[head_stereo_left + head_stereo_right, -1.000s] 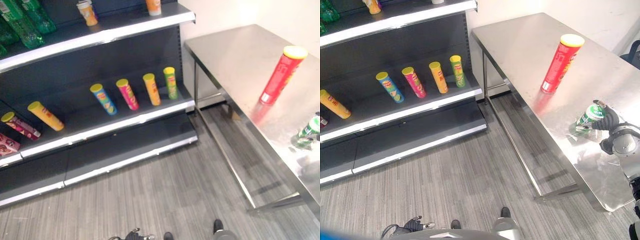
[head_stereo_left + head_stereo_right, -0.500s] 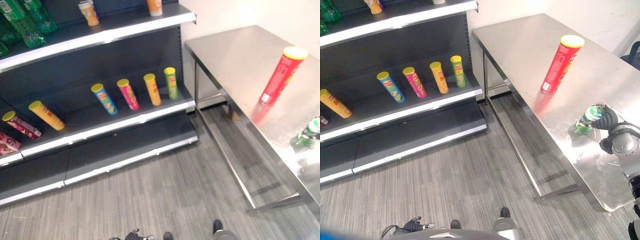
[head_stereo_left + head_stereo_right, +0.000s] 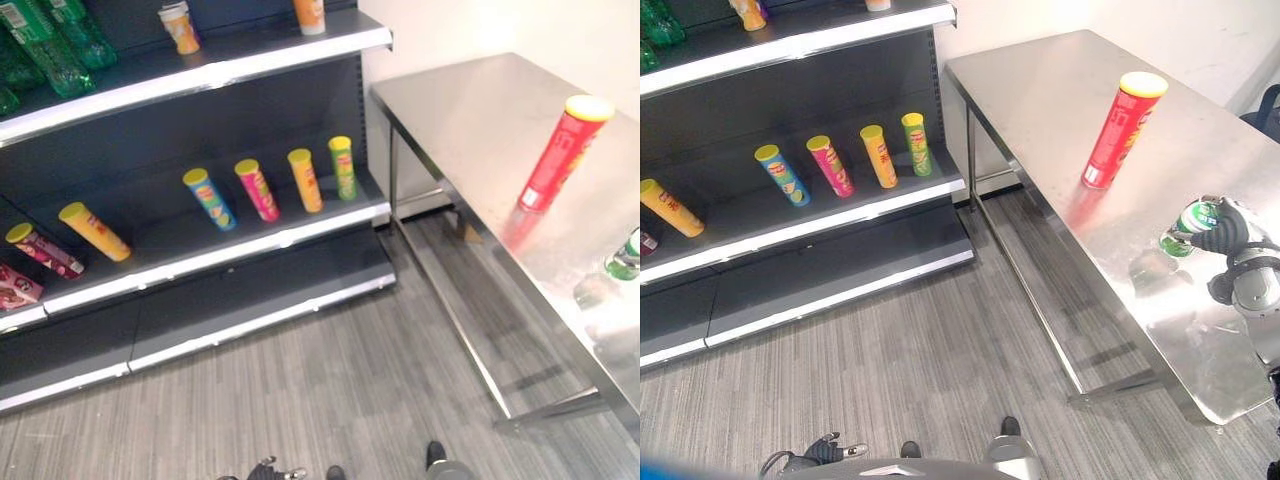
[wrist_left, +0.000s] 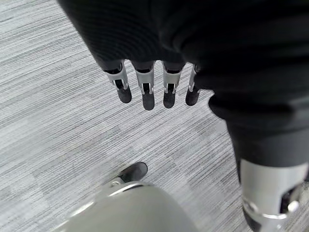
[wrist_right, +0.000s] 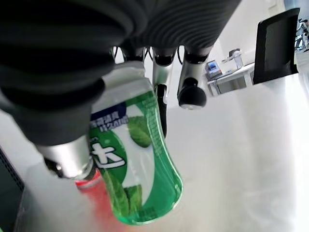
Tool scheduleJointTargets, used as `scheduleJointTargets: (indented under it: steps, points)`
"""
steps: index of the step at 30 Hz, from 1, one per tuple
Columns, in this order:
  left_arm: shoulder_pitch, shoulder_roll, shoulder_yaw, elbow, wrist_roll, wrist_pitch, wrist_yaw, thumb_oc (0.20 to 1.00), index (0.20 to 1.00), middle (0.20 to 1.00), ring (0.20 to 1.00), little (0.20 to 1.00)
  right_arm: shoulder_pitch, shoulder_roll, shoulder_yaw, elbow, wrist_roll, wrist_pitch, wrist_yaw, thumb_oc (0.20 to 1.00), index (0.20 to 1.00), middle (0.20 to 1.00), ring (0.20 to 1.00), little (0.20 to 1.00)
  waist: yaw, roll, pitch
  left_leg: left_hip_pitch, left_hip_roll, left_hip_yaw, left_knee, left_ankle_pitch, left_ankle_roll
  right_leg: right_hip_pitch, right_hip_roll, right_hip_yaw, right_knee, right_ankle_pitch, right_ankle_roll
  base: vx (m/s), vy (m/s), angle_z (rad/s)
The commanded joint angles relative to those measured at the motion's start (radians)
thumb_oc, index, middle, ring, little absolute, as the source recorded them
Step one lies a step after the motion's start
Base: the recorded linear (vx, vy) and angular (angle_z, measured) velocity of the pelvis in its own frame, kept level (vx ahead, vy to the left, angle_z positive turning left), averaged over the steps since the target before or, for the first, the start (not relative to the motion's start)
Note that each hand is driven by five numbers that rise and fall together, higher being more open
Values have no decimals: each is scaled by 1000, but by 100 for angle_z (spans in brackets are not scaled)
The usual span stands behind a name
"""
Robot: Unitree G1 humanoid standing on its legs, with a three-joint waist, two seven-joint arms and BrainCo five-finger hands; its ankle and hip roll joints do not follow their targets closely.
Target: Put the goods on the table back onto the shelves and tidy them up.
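On the left, the shelves (image 3: 800,235) already carried goods: green bottles (image 3: 60,50) on the upper board at far left, and a row of tubes (image 3: 830,165) standing on the middle board, with a yellow one (image 3: 670,207) and others standing further left. The left hand (image 4: 145,89) hung idle over the floor (image 3: 920,360), fingers straight and relaxed, holding nothing.

To the right stood the steel table (image 3: 1060,110). A red tube (image 3: 1122,130) was upright near its middle, untouched. Nearer, by the table's right edge, the right hand (image 3: 1230,235) had its fingers curled round a green bottle (image 5: 133,164), which appeared lifted just clear of the tabletop, its reflection showing below it.

As a judgement, the task was at an early stage: the green bottle was picked up but not yet carried to the shelves, most likely to go with the other green bottles on the upper board. The red tube remained to be shelved with the other tubes, which all stood upright and looked in no need of straightening.
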Motion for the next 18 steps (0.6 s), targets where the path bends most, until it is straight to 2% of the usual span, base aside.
scheduleJointTargets:
  steps: [1, 2, 4, 5, 6, 7, 8, 9, 10, 11, 16, 17, 18]
  points:
    - [-55, 60, -9, 16, -8, -14, 15, 1000, 1000, 1000, 1000, 1000, -70, -13, -5, -41, -14, -39, -52, 200, 200, 200, 200, 200, 29, -85, -24, -34, 68, 69, 91, -37, -81, 26, 8, 55, 52, -178, 6, -48, -89, 0]
    - [-55, 60, -6, -5, -9, -16, 10, 1000, 1000, 1000, 1000, 1000, -62, -28, -24, -123, -21, -54, -41, 200, 200, 200, 200, 200, 33, -87, -14, -61, 70, 54, 144, -48, -85, 28, 10, 55, 55, -185, -2, -59, -104, 3]
    - [-58, 61, -8, -13, -12, -17, 9, 1000, 1000, 1000, 1000, 1000, -61, -36, -30, -163, -19, -65, -33, 200, 200, 200, 200, 200, 37, -89, -7, -88, 73, 41, 185, -55, -89, 30, 12, 52, 54, -188, -8, -70, -107, 15]
    - [-56, 63, -6, -40, -23, -22, 4, 1000, 1000, 1000, 1000, 1000, -51, -54, -51, -220, -9, -79, -22, 200, 200, 200, 200, 200, 45, -97, 14, -150, 69, 14, 295, -68, -101, 42, 13, 42, 53, -201, -20, -55, -68, 24]
    - [-56, 63, -6, -40, -23, -22, 4, 1000, 1000, 1000, 1000, 1000, -50, -54, -52, -220, -9, -79, -22, 200, 200, 200, 200, 200, 45, -97, 13, -151, 69, 14, 296, -68, -101, 42, 13, 42, 53, -201, -20, -125, -198, 42]
    - [-66, 62, -5, -58, -46, -27, 9, 1000, 1000, 1000, 1000, 1000, -73, -73, -59, -300, 9, -97, -10, 200, 200, 200, 200, 200, 74, -116, 49, -251, 45, -69, 464, 4, -147, 80, 18, 27, 45, -206, -45, -75, -131, 46]
    - [-67, 63, -5, -59, -47, -26, 9, 1000, 1000, 1000, 1000, 1000, -73, -73, -60, -301, 10, -97, -9, 200, 200, 200, 200, 200, 69, -115, 49, -257, 46, -75, 471, 2, -148, 81, 19, 23, 43, -206, -45, -74, -178, 55]
    - [-64, 62, -1, -59, -62, -26, 14, 1000, 1000, 1000, 1000, 1000, -83, -86, -54, -319, 10, -102, -11, 200, 200, 200, 200, 200, 77, -121, 61, -305, 47, -90, 530, 43, -163, 102, 28, 6, 30, -209, -51, -5, -48, 44]
    - [-64, 61, -1, -59, -62, -26, 15, 1000, 1000, 1000, 1000, 1000, -84, -86, -53, -318, 10, -102, -11, 200, 200, 200, 200, 200, 74, -120, 61, -308, 48, -94, 534, 43, -163, 103, 30, 3, 29, -208, -51, 59, -36, 51]
    - [-44, 57, 7, -68, -78, -28, 16, 1000, 1000, 1000, 1000, 1000, -99, -105, -42, -355, 3, -107, -7, 200, 200, 200, 200, 200, 78, -113, 63, -305, 92, -59, 476, 57, -154, 111, 37, -16, 22, -210, -47, 59, 9, 40]
    - [-43, 56, 8, -69, -78, -28, 16, 1000, 1000, 1000, 1000, 1000, -103, -105, -38, -354, 3, -107, -7, 200, 200, 200, 200, 200, 79, -114, 64, -299, 91, -56, 470, 59, -155, 113, 36, -14, 21, -210, -47, 31, 13, 8]
    - [-28, 52, 12, -59, -75, -31, 21, 1000, 1000, 1000, 1000, 1000, -135, -121, -15, -385, 9, -119, -11, 200, 200, 200, 200, 200, 91, -108, 55, -261, 153, -26, 301, 62, -141, 106, 36, -25, 22, -211, -31, 123, 108, 1]
    - [-28, 50, 12, -54, -73, -32, 24, 1000, 1000, 1000, 1000, 1000, -143, -127, -8, -396, 12, -122, -12, 200, 200, 200, 200, 200, 91, -102, 52, -253, 177, -18, 230, 80, -140, 102, 35, -27, 24, -214, -25, 180, 175, 3]
